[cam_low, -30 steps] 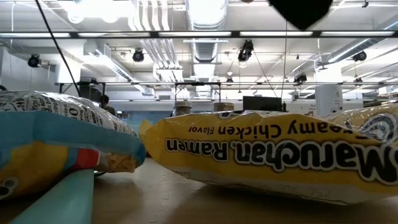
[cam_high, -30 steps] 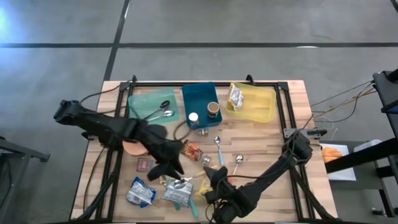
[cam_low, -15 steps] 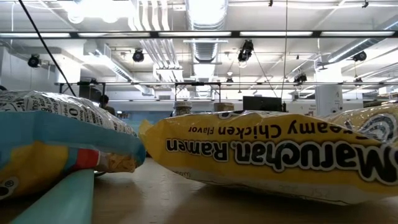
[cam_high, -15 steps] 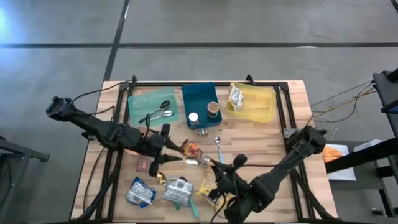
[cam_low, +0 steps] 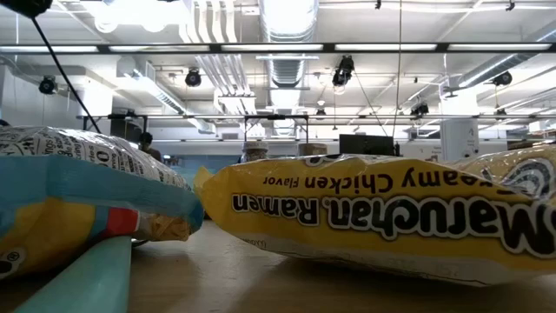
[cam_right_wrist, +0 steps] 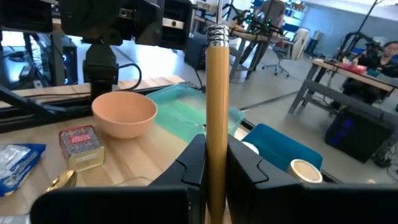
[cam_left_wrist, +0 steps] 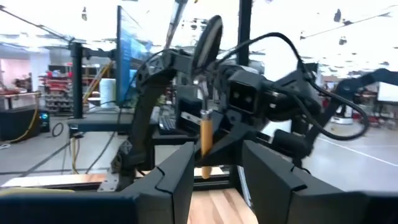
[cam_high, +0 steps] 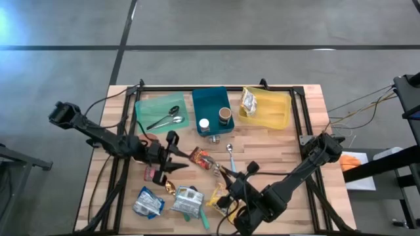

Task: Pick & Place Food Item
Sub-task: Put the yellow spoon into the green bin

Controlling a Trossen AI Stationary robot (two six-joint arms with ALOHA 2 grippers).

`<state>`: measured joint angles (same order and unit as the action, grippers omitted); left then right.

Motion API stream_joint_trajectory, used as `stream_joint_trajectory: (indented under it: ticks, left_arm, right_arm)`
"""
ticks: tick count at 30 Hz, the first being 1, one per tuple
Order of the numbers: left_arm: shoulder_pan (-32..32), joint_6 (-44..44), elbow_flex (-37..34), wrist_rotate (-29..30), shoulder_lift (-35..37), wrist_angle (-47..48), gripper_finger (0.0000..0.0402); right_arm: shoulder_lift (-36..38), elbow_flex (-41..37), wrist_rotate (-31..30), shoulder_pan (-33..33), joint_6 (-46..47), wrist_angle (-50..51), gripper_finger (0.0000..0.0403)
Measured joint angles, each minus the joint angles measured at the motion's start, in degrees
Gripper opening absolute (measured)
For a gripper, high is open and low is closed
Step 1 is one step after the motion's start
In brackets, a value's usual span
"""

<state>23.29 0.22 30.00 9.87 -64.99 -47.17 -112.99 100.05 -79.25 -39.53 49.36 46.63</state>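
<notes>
Crowding snack packets (cam_high: 186, 200), ramen (cam_low: 382, 213)

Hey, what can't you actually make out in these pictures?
- Low view: the ramen packet and a blue packet fill the lower half, hiding the table behind them; both grippers are out of frame.
- Right wrist view: the right gripper is shut on a wooden handle, whose head is cut off by the top edge.
- Left wrist view: past the open left gripper, that head is backlit, only a dark oval.
- High view: the silver packet has print too small to read.

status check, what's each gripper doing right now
Right gripper shut on gold-handled utensil. Left gripper open, empty, facing it. Pink bowl, teal tray beyond; nothing blocking.
</notes>
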Motion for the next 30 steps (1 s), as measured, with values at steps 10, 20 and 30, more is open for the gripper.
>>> stream_joint_trajectory:
  ticks: [10, 20, 30]
  left_arm:
    - [-0.1, 0.0, 3.3, 0.0, 0.0, 4.7, 0.0140]
    - [-0.1, -0.2, 4.2, -4.6, 0.0, 6.8, 0.0140]
    - [-0.1, -0.2, 4.2, -10.9, 0.0, 6.1, 0.0140]
  right_arm:
    - [0.0, 0.0, 7.6, 3.1, -16.6, -17.2, 0.0023]
    - [0.4, 0.0, 22.8, 6.9, -38.2, -37.1, 0.0023]
    - [0.4, -4.4, 27.0, 9.4, -44.3, -47.8, 0.0023]
